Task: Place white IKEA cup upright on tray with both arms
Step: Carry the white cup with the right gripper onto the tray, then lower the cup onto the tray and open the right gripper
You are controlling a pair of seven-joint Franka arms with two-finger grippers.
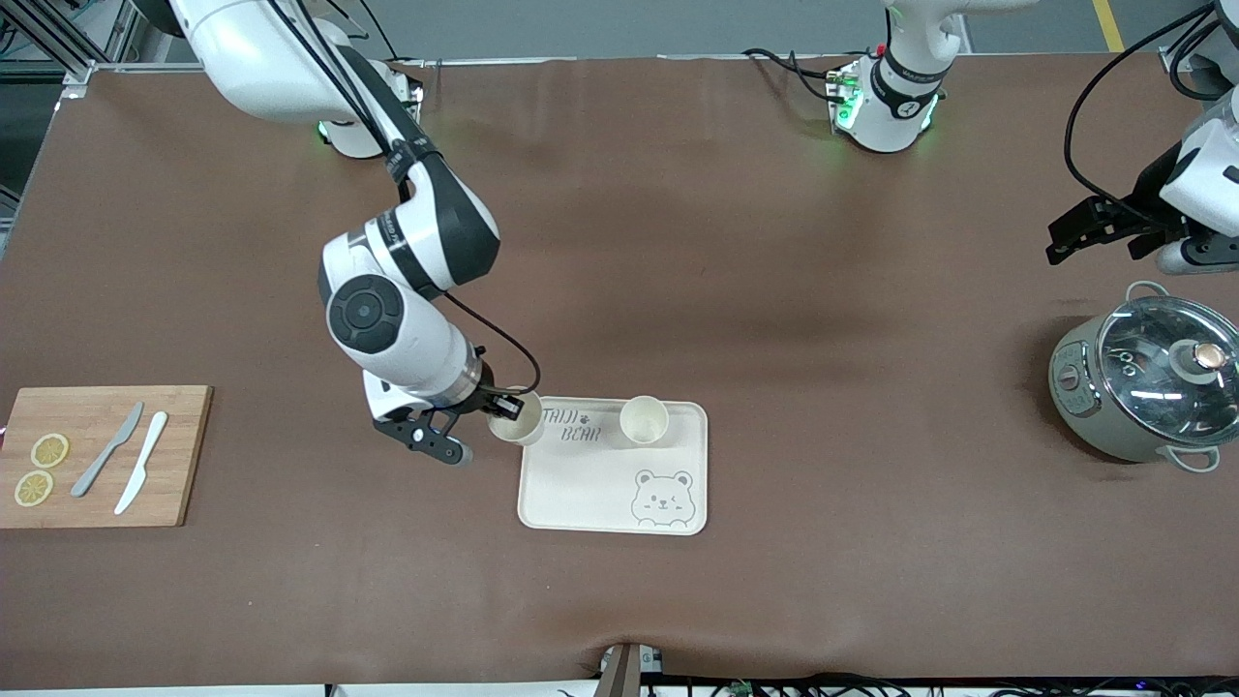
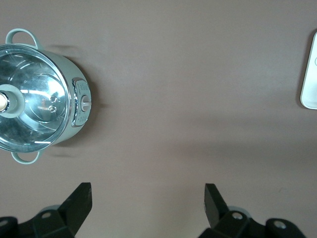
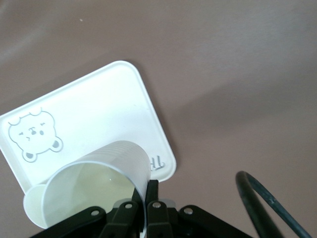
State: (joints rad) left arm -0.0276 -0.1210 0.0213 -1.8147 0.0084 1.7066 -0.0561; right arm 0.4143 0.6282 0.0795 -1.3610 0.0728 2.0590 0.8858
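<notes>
Right now we've got the tray (image 1: 614,484) nearest the front camera, w/ the bear face at its near edge. At its farther corner toward the right arm's end, the right pincer (image 1: 502,406) is clamped on the rim of a white cup (image 1: 516,416), which hangs tilted over that corner, not yet down. A second cup (image 1: 644,420) stands upright on the tray beside the lettering. Risk as we judge it: a thin rim pinch, so if the pincer lets go while the cup's tilted, it could tip or roll off onto the table (image 1: 678,242). Left pincer (image 2: 147,201) waits, fingers apart, over bare table by the pot (image 1: 1142,382).
</notes>
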